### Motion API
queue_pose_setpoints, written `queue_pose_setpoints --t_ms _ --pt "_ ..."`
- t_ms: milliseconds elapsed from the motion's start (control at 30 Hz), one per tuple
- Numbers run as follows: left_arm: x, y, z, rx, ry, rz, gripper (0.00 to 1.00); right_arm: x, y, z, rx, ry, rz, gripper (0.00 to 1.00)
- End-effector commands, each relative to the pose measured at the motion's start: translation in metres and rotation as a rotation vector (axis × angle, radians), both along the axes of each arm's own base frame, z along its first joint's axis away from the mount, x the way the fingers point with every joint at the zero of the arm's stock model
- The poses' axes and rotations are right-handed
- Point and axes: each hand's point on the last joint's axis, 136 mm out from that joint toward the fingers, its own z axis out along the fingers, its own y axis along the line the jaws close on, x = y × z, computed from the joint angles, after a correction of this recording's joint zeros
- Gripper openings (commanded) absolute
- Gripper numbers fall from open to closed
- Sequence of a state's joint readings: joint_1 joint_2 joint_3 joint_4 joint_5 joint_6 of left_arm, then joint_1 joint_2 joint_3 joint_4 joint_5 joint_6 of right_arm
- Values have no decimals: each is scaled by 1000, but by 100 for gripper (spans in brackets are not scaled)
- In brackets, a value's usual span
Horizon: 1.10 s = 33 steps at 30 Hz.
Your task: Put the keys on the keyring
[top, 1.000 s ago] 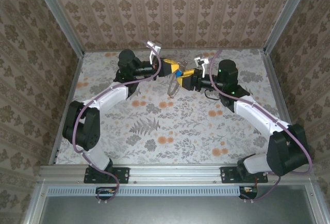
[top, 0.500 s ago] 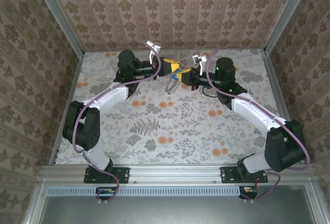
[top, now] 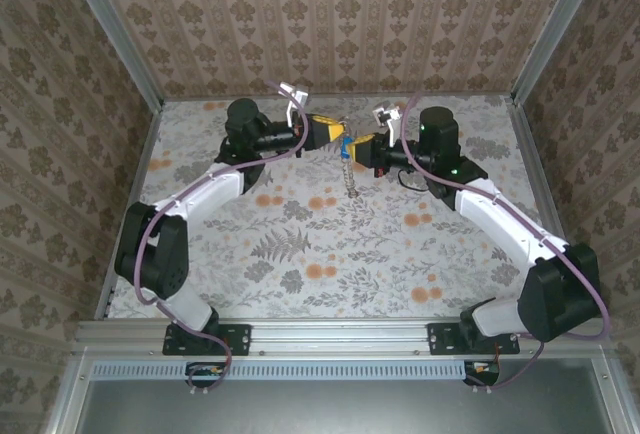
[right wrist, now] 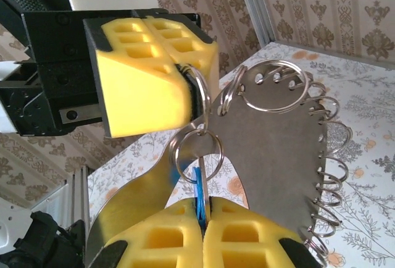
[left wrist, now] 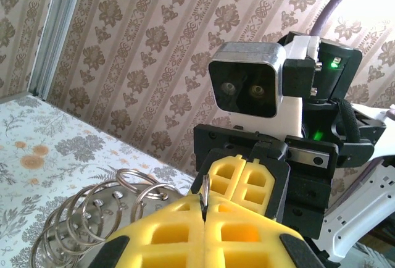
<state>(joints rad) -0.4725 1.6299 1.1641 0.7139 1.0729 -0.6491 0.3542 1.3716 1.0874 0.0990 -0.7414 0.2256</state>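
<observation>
Left rail (top: 130,54): an aluminium post that runs down into the table's left edge. The left arm (top: 215,184) folds back with its dark elbow close to that edge, so there is little room on that side.
Table (top: 300,244): flowered cloth. The widest open stretch lies on the near side, between the arm bases and the grippers.
Left gripper (top: 336,134): over the far middle of the table, pointing right. Its yellow fingers (left wrist: 166,231) are pressed together and nip one thin split ring at the keyring's top edge.
Keyring (right wrist: 278,138): a flat grey metal plate rimmed with many split rings. It hangs from the left gripper's pinch, between and below the two grippers. I cannot tell whether its lower end touches the cloth.
Keys (right wrist: 198,189): the blue head is wedged between the right fingers, with a small ring (right wrist: 197,150) on top. That ring overlaps the ring in the left pinch, but I cannot tell whether it is threaded through.
Right gripper (top: 363,142): points left, nearly tip to tip with the left gripper. Its jaws are closed tight on the keys.
Back wall (top: 340,24): papered and close behind both grippers, so there is scant room on the far side.
Right rail (top: 546,39): the post on the right edge. The right arm's dark elbow reaches over that edge.
</observation>
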Motion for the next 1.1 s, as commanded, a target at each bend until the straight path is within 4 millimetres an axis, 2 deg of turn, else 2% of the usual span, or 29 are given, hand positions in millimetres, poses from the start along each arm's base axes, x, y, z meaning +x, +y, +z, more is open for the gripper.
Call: queue_pose_setpoints --t_ms 0,333,433,467,567,1067 --pt "-2 8 16 -2 -88 42 0 -7 -5 10 -50 -16 -2 0" --pt "-6 10 9 55 -106 46 0 -2 -9 9 -147 10 -10 0" --pt "-6 9 8 62 -107 45 0 -3 -10 16 -159 0 -7 0" --pt "-6 9 7 63 -106 44 0 2 -8 6 -176 23 -5 0" --pt "-7 9 6 72 -109 43 0 4 -10 5 -208 18 -10 0" --pt "-13 4 1 110 -113 19 0 12 -3 23 -215 0 29 0"
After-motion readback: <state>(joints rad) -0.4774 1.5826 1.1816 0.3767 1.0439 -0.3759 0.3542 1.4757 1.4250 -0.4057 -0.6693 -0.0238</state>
